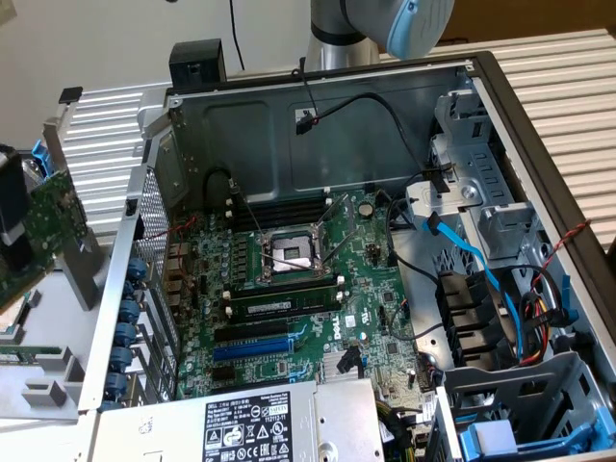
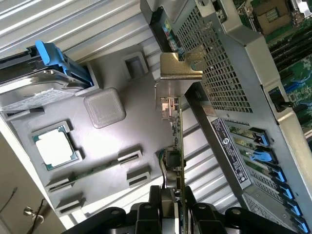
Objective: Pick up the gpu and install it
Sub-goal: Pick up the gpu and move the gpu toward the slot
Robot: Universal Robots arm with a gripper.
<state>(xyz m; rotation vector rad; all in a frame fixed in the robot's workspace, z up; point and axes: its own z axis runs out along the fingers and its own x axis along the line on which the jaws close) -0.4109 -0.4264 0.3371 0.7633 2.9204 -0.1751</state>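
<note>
The gripper (image 2: 173,201) is mostly cut off from sight. The gpu (image 2: 178,141) shows edge-on, so its face is hidden. The fingers are partly closed and pinch the gpu, up over the gray tray (image 2: 122,141), beside the open metal case (image 1: 250,135). The tray holds a square chip (image 2: 53,147). The case holds a big green board (image 1: 385,260). The gpu's end plate (image 2: 179,68) is shiny bent metal.

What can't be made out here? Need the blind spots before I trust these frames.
1. gpu: the exterior view's left edge cuts off part of it; the wrist view sees it edge-on, so its face is hidden.
2. gripper: shut on the gpu, but the wrist view's frame edge cuts off its body.
3. power supply label: print too small to read, exterior view.
</note>
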